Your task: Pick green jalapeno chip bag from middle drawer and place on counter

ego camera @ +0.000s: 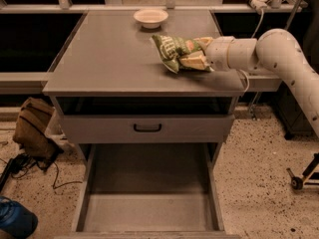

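Matte grey counter (pixel 109 59), seen from the front. At the far edge, a white bowl (pixel 150 18), apart from a crinkled green jalapeno chip bag (pixel 172 49) resting right of centre. Opening around the bag from the right, low over the surface, the pincer (pixel 194 53).

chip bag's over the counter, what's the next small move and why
Probably keep opening the gripper and let go. It is opening around the green jalapeno chip bag, whose lower corner looks to be down on the counter, inside the right edge and apart from the white bowl. The middle drawer below lies bare, so only the release seems left.
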`<state>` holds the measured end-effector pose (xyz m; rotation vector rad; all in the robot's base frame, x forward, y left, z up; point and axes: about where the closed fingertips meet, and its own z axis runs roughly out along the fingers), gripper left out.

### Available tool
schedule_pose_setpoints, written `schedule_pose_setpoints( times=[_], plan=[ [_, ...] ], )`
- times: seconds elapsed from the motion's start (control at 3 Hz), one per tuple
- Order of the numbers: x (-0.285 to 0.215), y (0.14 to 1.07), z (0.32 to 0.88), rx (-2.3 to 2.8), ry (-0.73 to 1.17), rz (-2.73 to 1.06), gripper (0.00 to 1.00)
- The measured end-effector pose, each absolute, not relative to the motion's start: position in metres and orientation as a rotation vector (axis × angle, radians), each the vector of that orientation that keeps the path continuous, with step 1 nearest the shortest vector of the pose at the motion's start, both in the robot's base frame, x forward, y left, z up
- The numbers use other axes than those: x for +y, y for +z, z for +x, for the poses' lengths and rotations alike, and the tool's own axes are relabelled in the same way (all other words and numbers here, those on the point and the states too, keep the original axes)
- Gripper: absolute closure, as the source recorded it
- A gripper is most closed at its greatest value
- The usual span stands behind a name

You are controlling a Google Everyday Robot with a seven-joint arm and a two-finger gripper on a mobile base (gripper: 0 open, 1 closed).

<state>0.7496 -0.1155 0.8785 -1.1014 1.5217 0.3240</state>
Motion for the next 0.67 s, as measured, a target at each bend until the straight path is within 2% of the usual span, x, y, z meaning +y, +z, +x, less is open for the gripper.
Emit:
schedule_pose_setpoints(
  times=[0.33,0.67],
  plan=[
    [-0.1154,0.8785,0.7496,1.522,0.324,-1.101,0.0],
    [-0.1154,0.8785,0.7496,1.522,0.324,-1.101,0.0]
  ],
)
